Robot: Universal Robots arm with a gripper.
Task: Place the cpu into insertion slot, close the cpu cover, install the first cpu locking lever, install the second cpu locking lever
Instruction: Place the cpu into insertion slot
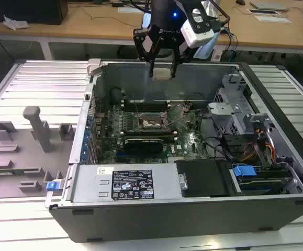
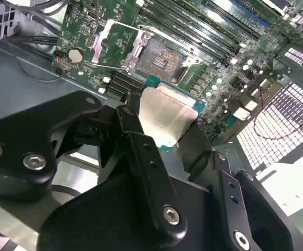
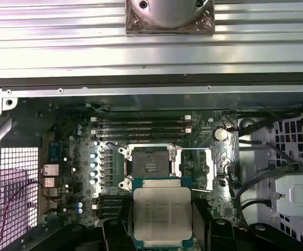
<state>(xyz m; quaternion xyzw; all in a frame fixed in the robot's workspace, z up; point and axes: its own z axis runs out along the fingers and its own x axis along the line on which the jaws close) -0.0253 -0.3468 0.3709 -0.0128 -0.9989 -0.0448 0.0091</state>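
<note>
Your gripper (image 1: 161,69) has its fingers (image 3: 121,226) clenched on the cpu (image 3: 161,212), pinching it by two opposite edges with the silvery top facing the first wrist view. In the exterior view the cpu hangs in the air above the open case (image 1: 141,209), well clear of the board (image 3: 73,157).

Below it the slot (image 3: 150,166) lies bare, its pin field glinting. The cover (image 2: 100,44) is swung open to one side, so nothing lies over the socket.

The main risk is the pins. In both wrist views the cpu looks offset from the slot, not square over it. If you lower it off-centre or tilted, a corner could land on the pins and bend them.

The grip is on thin edges only, so a jolt could let the cpu twist or slip and drop onto the board. You can't tell from here whether its notches match the slot's keys; a wrong turn would stop it seating.

Watch the open cover too: a finger passing close might clip it and knock it down over the slot.
</note>
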